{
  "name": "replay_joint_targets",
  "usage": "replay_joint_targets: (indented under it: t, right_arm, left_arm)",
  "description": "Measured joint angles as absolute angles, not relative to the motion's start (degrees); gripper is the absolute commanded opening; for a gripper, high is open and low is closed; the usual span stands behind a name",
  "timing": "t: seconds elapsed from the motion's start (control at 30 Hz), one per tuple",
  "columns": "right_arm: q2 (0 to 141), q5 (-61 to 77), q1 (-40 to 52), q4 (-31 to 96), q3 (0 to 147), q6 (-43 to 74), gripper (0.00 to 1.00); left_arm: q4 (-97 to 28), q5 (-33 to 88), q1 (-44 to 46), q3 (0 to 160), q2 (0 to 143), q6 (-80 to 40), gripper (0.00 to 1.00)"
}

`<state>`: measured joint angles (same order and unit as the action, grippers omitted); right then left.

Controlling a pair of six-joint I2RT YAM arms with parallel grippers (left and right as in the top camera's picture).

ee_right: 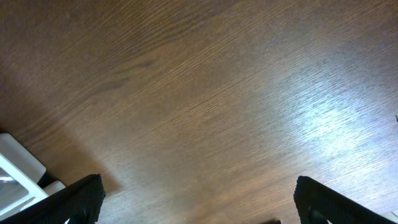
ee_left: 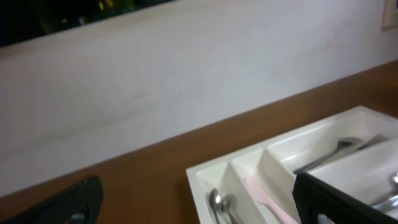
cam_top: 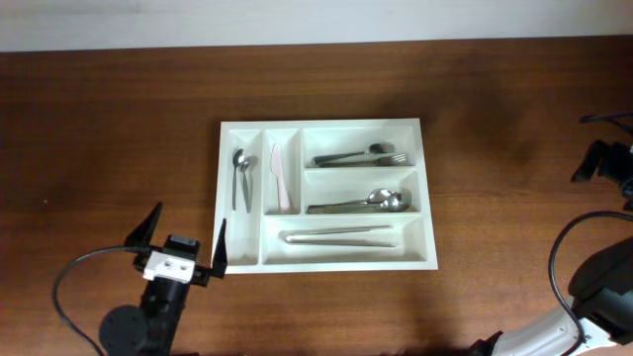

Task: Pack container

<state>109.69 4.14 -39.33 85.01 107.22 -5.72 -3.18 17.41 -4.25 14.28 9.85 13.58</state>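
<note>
A white cutlery tray (cam_top: 321,126) lies mid-table. It holds two small spoons (cam_top: 240,178), a pink knife (cam_top: 280,178), forks (cam_top: 361,157), large spoons (cam_top: 361,204) and long steel pieces (cam_top: 336,236), each kind in its own compartment. My left gripper (cam_top: 188,225) is open and empty, just off the tray's front left corner. In the left wrist view (ee_left: 199,202) the tray rim (ee_left: 205,180), spoons (ee_left: 219,204) and pink knife (ee_left: 264,193) show between the fingers. My right gripper (ee_right: 208,199) is open and empty over bare wood.
The brown wooden table (cam_top: 109,129) runs to a white wall at the back. The right arm and its cables (cam_top: 598,267) sit at the far right edge. A white object (ee_right: 18,171) shows at the left edge of the right wrist view.
</note>
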Motion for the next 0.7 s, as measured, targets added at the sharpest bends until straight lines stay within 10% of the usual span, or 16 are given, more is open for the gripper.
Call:
replay_joint_targets:
  t: [0.7]
  right_arm:
    - [109.67, 4.14, -39.33, 84.99, 107.22, -5.69, 0.99]
  left_arm:
    - [7.53, 17.15, -4.25, 1.23, 0.84, 13.54, 0.99]
